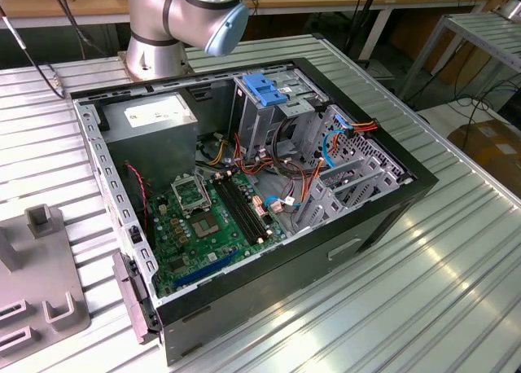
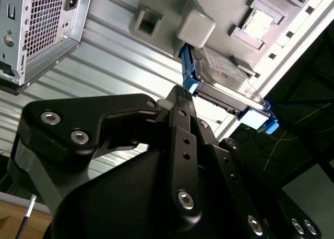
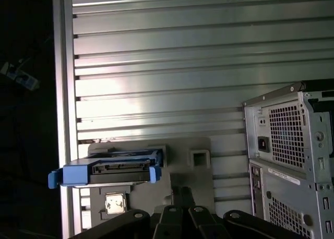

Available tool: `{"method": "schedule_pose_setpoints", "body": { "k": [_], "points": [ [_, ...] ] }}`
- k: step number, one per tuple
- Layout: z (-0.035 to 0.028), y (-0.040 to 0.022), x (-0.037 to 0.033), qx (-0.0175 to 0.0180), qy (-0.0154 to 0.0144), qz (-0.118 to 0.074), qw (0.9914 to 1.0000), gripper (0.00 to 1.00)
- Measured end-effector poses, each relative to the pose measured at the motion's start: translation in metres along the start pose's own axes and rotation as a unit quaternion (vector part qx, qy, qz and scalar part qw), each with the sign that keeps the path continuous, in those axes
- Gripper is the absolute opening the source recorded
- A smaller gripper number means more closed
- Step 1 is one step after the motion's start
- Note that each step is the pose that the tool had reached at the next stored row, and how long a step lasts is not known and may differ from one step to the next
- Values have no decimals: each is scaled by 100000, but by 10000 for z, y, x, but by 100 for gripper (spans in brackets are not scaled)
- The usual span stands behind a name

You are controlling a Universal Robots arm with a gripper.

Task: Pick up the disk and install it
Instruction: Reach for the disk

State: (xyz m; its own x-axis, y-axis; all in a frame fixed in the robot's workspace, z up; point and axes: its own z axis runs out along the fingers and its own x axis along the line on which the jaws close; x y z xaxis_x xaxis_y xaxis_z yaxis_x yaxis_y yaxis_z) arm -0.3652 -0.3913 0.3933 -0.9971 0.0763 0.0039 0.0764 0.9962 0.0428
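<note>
— Whereabouts of the disk (image 3: 112, 168)?
— Standing upright in the grey fixture (image 3: 201, 145) at the bench (image 3: 182, 67) edge, seen in the first wrist view. Raised clear of the surface, sensible for leaving the blue-framed sides free to grasp.
— And the claw (image 3: 181, 194)?
— Hovering near the disk, holding nothing; seemingly clenched, though tips half hidden.
— The computer case (image 1: 269, 186)?
— Well apart, laid open side up, handy for reaching the bays from above.
</note>
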Motion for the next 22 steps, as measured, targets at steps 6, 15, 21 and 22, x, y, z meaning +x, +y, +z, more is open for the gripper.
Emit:
{"method": "schedule_pose_setpoints", "body": {
  "k": [6,15,21,22],
  "points": [
    [0,-6,92,1,2,-3,100000,10],
    [1,-14,228,-4,-6,0,100000,10],
    [1,-21,308,-1,-3,0,100000,10],
    [1,-22,322,-2,-1,0,100000,10]
  ]
}}
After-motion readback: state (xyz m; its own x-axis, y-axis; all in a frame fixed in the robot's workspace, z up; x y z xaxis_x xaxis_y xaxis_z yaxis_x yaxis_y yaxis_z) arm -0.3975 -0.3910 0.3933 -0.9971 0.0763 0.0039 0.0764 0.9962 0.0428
